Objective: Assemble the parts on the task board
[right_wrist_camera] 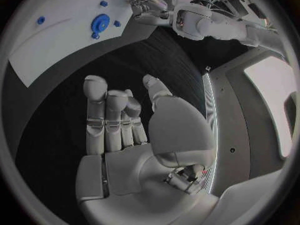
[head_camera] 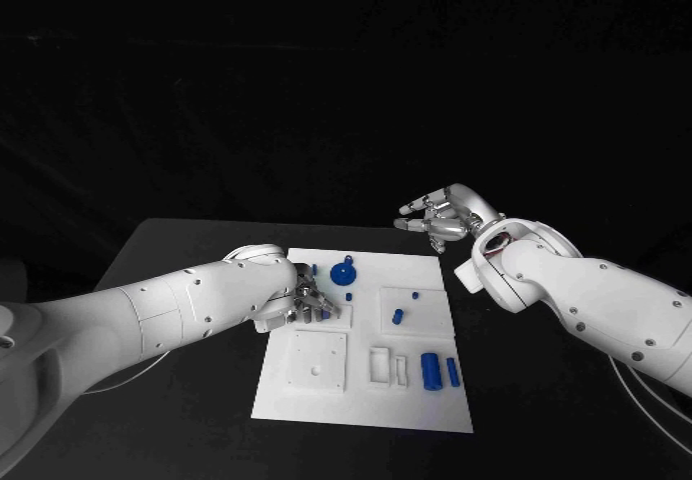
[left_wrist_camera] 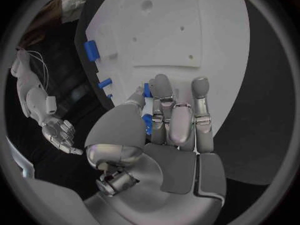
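Note:
The white task board [head_camera: 325,395] lies mid-table. My left hand [head_camera: 299,305] rests over its near-left upper part; in the left wrist view the left hand [left_wrist_camera: 169,130] has its fingers curled, and a small blue part [left_wrist_camera: 147,124] sits pinched between thumb and fingers. A round blue part [head_camera: 343,272] stands just beyond that hand. Small blue pegs [head_camera: 398,316] and two blue cylinders [head_camera: 430,370] lie on the board's right half. My right hand [head_camera: 440,215] hovers past the board's far right corner, its fingers [right_wrist_camera: 109,120] curled and nothing in the palm.
A square recessed plate [head_camera: 317,360] and narrow slots [head_camera: 379,365] sit on the board's near half. Black table [head_camera: 188,260] surrounds the board on all sides. The right forearm [head_camera: 577,295] reaches over the table's right side.

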